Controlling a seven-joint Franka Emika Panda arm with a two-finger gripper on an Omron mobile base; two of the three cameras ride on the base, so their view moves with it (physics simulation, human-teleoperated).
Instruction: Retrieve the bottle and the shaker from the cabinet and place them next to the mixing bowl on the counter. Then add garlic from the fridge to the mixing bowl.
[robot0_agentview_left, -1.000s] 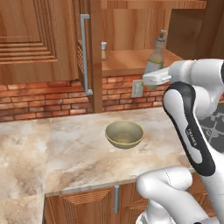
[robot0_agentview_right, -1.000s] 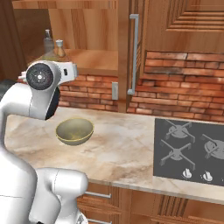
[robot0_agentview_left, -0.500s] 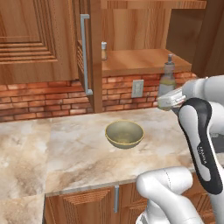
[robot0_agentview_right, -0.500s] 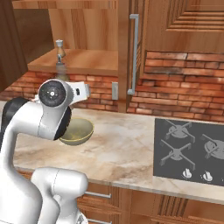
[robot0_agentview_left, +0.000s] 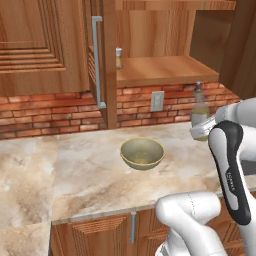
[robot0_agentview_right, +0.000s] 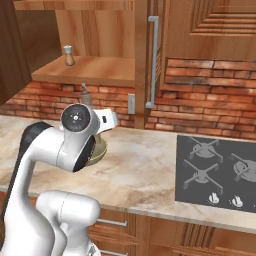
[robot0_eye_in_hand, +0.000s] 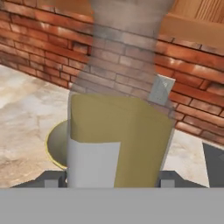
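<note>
Your gripper (robot0_agentview_left: 201, 131) has its jaws closed on the bottle (robot0_agentview_left: 199, 111), which stands upright between them, clear of the cabinet (robot0_agentview_left: 165, 70) and above the counter (robot0_agentview_left: 90, 170). Judging by its look, it is rigid, smooth and probably slippery, with liquid that may slosh, so keep the hold low on the wide body, never on the narrow neck. The mixing bowl (robot0_agentview_left: 142, 152) sits on the counter beyond and below the jaws. In the hand view the olive-yellow bottle (robot0_eye_in_hand: 118, 140) fills the space between the fingertips, with the bowl rim behind it. The left base view adds the shaker (robot0_agentview_left: 119, 58), waiting on the cabinet shelf, well above the jaws.
</note>
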